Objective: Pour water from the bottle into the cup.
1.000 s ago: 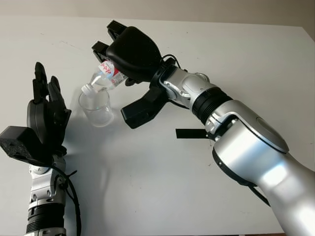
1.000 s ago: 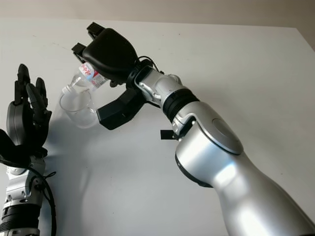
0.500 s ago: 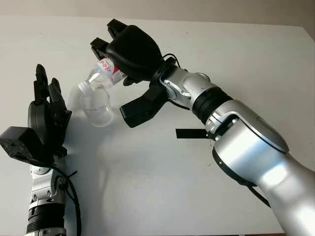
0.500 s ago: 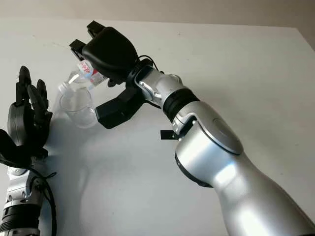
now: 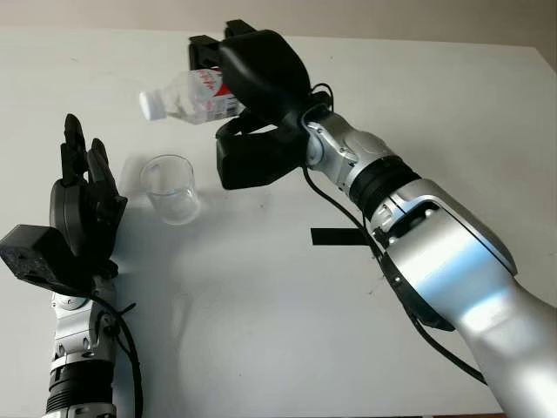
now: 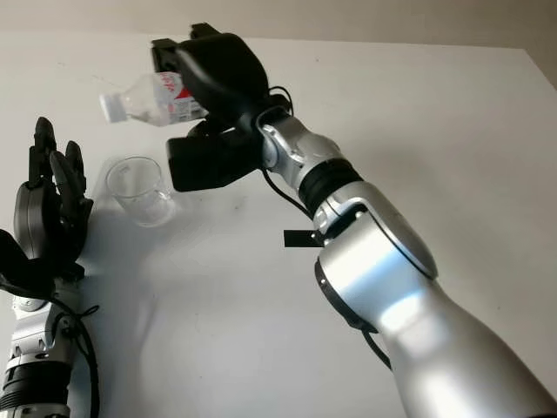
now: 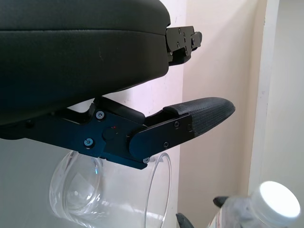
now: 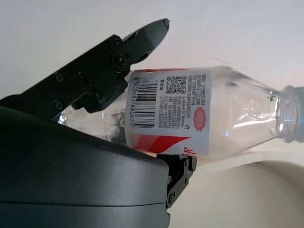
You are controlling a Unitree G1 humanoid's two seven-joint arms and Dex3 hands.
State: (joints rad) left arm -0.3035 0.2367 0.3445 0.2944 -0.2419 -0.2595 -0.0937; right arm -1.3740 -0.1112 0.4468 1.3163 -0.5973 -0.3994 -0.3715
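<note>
My right hand (image 5: pixel 228 83) is shut on a clear plastic bottle (image 5: pixel 193 96) with a red and white label and a white cap. It holds the bottle nearly level in the air, cap pointing left, above and a little behind the cup. The right wrist view shows the bottle (image 8: pixel 199 116) close up with a barcode on its label. The clear cup (image 5: pixel 170 187) stands upright on the white table (image 5: pixel 287 331), at the left. My left hand (image 5: pixel 83 209) is open, upright, just left of the cup. The cup (image 7: pixel 109 194) lies close below that hand in the left wrist view.
A short black strip (image 5: pixel 338 236) lies on the table right of the cup, under my right forearm. The table's far edge (image 5: pixel 392 39) runs along the back, with a wall behind it.
My right hand has lifted the bottle up and away from the cup's rim and tipped it back to nearly level. The cup and my left hand have stayed put.
</note>
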